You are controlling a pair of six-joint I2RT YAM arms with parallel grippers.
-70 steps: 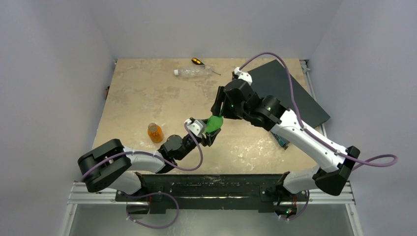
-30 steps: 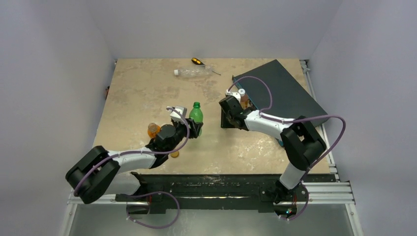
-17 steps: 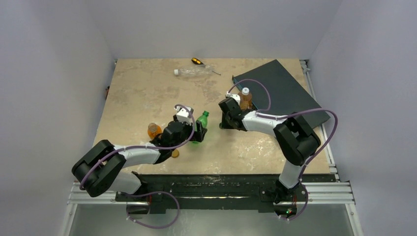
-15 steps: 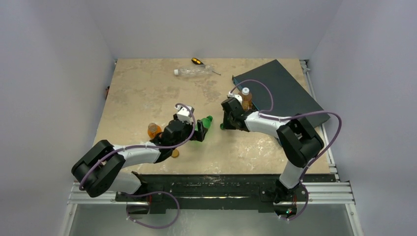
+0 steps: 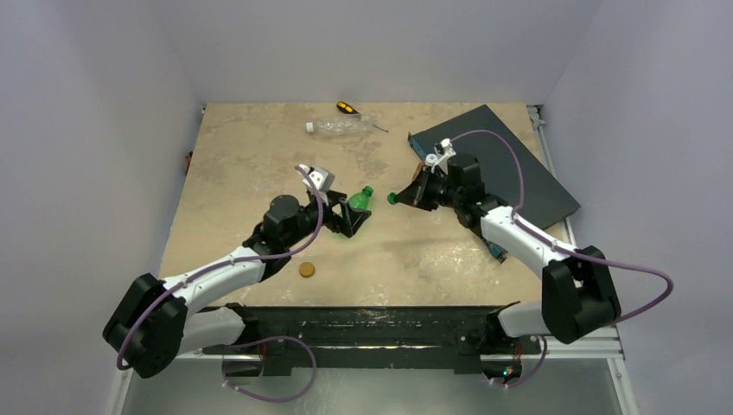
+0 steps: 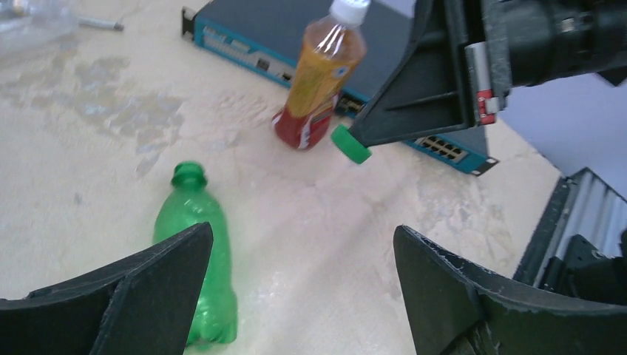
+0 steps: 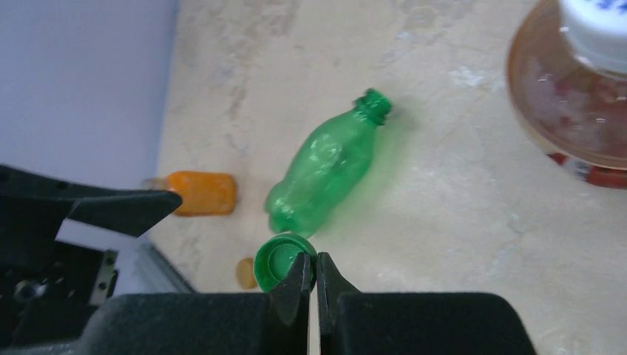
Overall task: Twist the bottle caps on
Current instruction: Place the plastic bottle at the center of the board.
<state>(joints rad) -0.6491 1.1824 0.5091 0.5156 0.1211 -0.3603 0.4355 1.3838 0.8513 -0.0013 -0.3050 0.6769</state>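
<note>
My right claw (image 7: 311,260): shut hard, pinching the green cap (image 7: 284,260) by its rim at the very tips, so the cap hangs off to 1 side. My left claw (image 6: 303,235): jaws wide, holding nothing.

The green bottle (image 6: 197,248) lies on its side on the table (image 5: 251,164), neck bare, body just beside 1 left finger. I cannot tell whether they touch.

Risks, as I judge them:
1. The grip is on the rim only. Any side load at the neck could pivot the cap out of the tips.
2. The bottle is loose and round. If I press the cap on with the left claw not yet gripping it, it will roll or skid off.
3. If the cap meets the neck tilted, it cross-threads or skips.
4. The amber bottle (image 6: 316,78), white-capped, stands close by my right claw, and a careless wrist swing could topple it.

The orange bottle (image 7: 198,192) stands upright, with the orange cap (image 5: 306,270) near it.
</note>
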